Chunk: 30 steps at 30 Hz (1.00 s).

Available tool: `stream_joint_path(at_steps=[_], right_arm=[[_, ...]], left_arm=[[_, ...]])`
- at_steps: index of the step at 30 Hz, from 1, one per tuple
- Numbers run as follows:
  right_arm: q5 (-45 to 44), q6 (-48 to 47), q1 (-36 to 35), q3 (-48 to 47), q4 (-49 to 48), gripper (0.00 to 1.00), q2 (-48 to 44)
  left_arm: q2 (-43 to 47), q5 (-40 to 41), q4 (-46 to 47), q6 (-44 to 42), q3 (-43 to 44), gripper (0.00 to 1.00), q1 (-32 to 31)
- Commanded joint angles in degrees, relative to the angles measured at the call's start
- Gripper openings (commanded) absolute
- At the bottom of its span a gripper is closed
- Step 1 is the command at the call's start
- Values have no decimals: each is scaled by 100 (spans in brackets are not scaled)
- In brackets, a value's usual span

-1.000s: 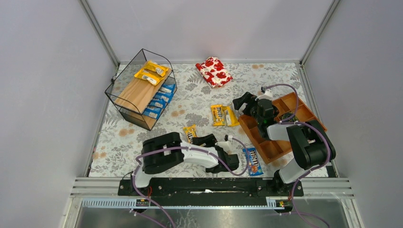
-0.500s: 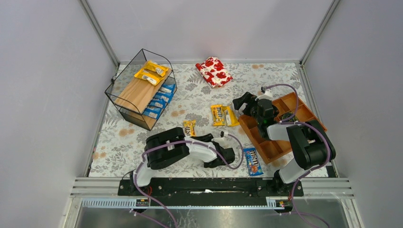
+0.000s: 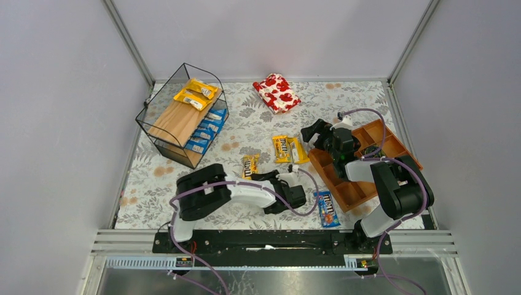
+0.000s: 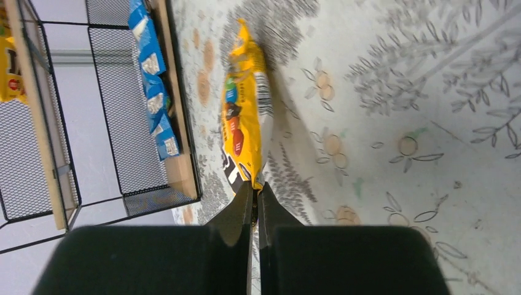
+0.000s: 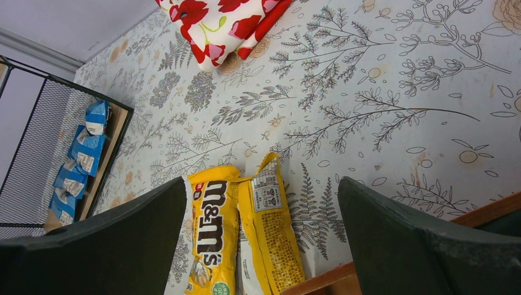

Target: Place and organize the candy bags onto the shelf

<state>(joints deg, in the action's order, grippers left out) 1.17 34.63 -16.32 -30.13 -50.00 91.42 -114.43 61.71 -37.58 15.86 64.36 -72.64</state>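
Note:
My left gripper (image 3: 258, 177) (image 4: 255, 190) is shut on the near end of a yellow candy bag (image 3: 249, 165) (image 4: 242, 123), which stretches away from the jaws over the floral cloth. My right gripper (image 3: 313, 134) (image 5: 261, 184) stands wide open above two yellow candy bags (image 3: 289, 149) (image 5: 212, 233) that lie side by side. A blue candy bag (image 3: 326, 209) lies near the front edge. The shelf (image 3: 175, 120) (image 4: 178, 172) at the back left carries yellow bags (image 3: 196, 93) on its upper board and several blue bags (image 3: 206, 130) (image 4: 150, 80) (image 5: 80, 160) on the lower one.
A red-and-white floral pouch (image 3: 277, 92) (image 5: 224, 21) lies at the back centre. An orange-brown compartment tray (image 3: 344, 178) (image 5: 491, 212) sits under the right arm. Grey walls close in the table on three sides.
The left gripper's jaws have closed on the yellow bag's near end, and the left arm has moved slightly away. The right arm has not moved.

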Motion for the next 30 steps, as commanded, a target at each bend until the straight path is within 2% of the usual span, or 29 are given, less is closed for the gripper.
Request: stream_joint_path(at_steps=[1, 8, 11, 15, 22, 30], right_arm=[[29, 17, 50, -86, -212, 100, 2], [35, 26, 50, -83, -203, 100, 8], [37, 26, 53, -86, -204, 100, 12], [65, 34, 61, -114, -201, 100, 32], [86, 57, 60, -125, -203, 100, 60], [95, 64, 58, -133, -203, 100, 69]], left_arm=[[925, 166, -99, -225, 489, 0, 92], [2133, -159, -312, -402, 1232, 0, 431], [2666, -528, -411, -502, 1604, 0, 717], [3276, -636, -647, -716, 2104, 0, 1188], [3802, 475, -1027, -1609, 2748, 0, 2030], [4015, 763, -882, -1950, 2506, 0, 3620]])
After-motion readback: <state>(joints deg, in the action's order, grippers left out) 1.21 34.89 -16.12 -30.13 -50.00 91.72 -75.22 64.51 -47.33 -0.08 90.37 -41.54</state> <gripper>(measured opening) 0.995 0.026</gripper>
